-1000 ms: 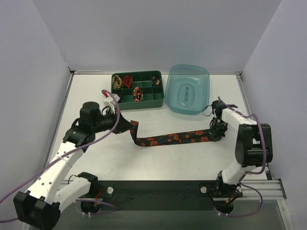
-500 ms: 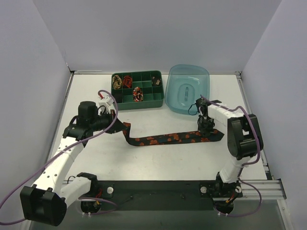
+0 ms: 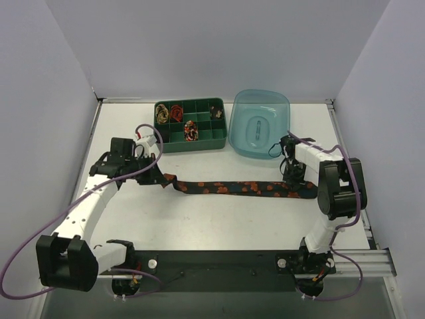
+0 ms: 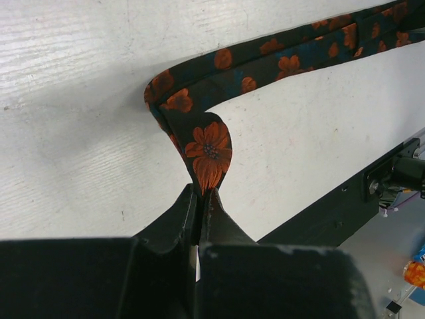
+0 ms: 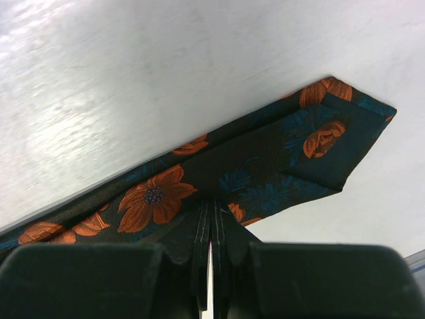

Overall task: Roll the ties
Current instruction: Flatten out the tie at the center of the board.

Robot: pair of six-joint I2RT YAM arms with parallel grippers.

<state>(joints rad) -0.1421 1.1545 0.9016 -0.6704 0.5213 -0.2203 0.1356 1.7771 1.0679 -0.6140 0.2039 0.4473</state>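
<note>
Change: the floral tie (image 3: pixel 239 188), slanted and kinked at its left end a second ago, now runs nearly straight across the table (image 3: pixel 219 222), because the left arm has drawn its end out toward the left edge.
Meaning: I judge this the spreading step. The tie looks flat and taut enough to start a coil, but no rolling has begun.
Left gripper (image 4: pixel 199 199): jaws pinched down to a sliver on the narrow end of the tie, which folds back in a small loop just ahead of the tips.
Right gripper (image 5: pixel 211 216): fully closed on the tie just behind its pointed wide tip.
Tie position: mid-table, nearer the front edge than the containers, spanning from one gripper to the other.
Count, ties: one flat. Three clear coils (image 3: pixel 191 130) sit in separate compartments (gold-black, red, black-orange), and a fourth small dark item cannot be identified.
Count, containers: one green compartment tray (image 3: pixel 192 147) and one blue tub (image 3: pixel 272 106), side by side at the back edge.
</note>
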